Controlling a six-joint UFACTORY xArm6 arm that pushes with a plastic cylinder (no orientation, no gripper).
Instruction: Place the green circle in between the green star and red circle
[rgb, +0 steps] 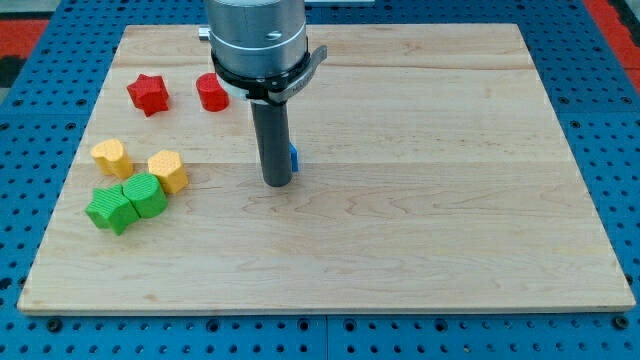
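Note:
The green circle (147, 195) lies at the board's lower left, touching the green star (109, 209) on its left. The red circle (212, 92) sits near the view's top, left of the arm. My tip (277, 184) rests on the board near the middle, well to the right of the green circle and below and right of the red circle. It touches neither of them.
A red star (148, 94) lies left of the red circle. Two yellow blocks (111, 158) (168, 171) sit just above the green pair. A blue block (294, 157) is mostly hidden behind the rod. The wooden board (450, 250) lies on a blue pegboard.

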